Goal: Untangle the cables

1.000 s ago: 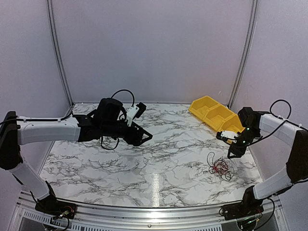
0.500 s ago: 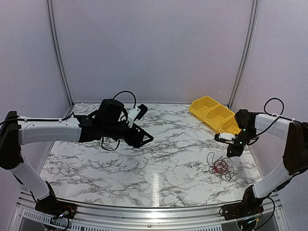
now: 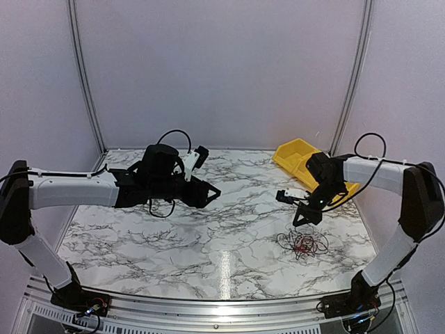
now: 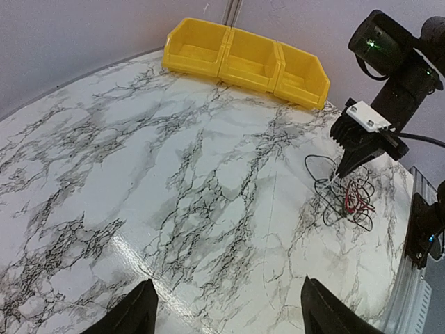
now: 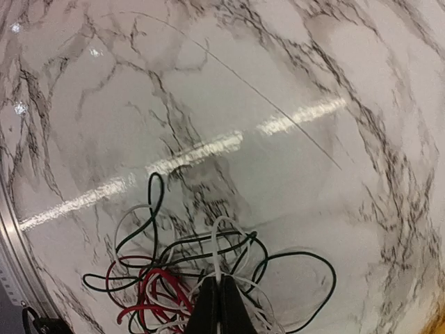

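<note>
Right wrist view: right end effector pressed together, pinching a pale strand of the cables near the right near corner of the worktop; left end effector spread, empty.

The cables are found lying on the table, at its near right. Behind them, in the far right corner, the row of bins is set. The right gripper is placed at the tangle's far edge, touching it. The left gripper is held over the table's left middle, well apart.
</note>
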`<state>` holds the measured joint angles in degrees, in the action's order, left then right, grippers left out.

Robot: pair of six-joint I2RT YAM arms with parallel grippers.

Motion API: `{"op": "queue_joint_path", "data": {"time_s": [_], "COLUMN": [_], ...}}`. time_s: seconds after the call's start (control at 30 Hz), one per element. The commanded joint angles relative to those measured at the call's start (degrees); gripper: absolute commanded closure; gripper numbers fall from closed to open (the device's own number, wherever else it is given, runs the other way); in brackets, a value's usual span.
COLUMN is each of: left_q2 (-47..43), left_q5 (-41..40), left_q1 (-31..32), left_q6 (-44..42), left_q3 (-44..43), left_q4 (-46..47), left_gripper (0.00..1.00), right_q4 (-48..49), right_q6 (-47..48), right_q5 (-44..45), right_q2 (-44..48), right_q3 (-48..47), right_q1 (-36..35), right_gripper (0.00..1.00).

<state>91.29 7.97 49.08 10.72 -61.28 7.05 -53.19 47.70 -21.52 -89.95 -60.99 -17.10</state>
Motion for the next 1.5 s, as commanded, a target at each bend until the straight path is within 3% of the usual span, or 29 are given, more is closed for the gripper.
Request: {"op": "queue_joint_path", "data": {"time_s": [0.0, 0.27, 0.43, 0.6, 0.77, 1.23, 1.47], "left_q2": [0.2, -0.8, 5.6, 16.6, 24.2, 36.7, 34.2], "left_q5": [-3.6, -10.6, -19.2, -25.4, -33.4, -35.9, -35.9], "left_q1": [0.7, 6.3, 10.8, 14.1, 15.0, 15.1, 15.4], "left_q6": [4.3, 7.0, 4.5, 5.3, 8.2, 16.5, 18.6], "left_q3": [1.4, 11.0, 14.7, 6.9, 1.8, -9.1, -5.8], "left_q4": [5.6, 25.0, 44.7, 46.7, 48.2, 47.1, 48.2], "left_gripper": [0.26, 0.25, 0.22, 0.25, 0.36, 0.38, 0.39], "right_q4": [1.0, -0.3, 2.3, 6.4, 12.1, 13.0, 14.1], "right_q6": [-1.2, -2.0, -2.1, -4.8, -8.9, -12.8, -13.1], "right_q5": [-8.4, -17.3, -15.1, -15.9, -18.4, -20.0, -17.4], "right_q2": [-5.4, -11.4, -11.9, -11.7, -10.3, -9.4, -9.7], "right_q3": [-7.3, -22.9, -21.9, -18.7, -15.7, -18.6, -17.5], "right_q1": [-6.8, -13.0, -13.0, -12.7, -12.3, -12.2, -12.1], "right_gripper": [1.0, 1.0, 1.0, 1.0, 1.0, 1.0, 1.0]}}
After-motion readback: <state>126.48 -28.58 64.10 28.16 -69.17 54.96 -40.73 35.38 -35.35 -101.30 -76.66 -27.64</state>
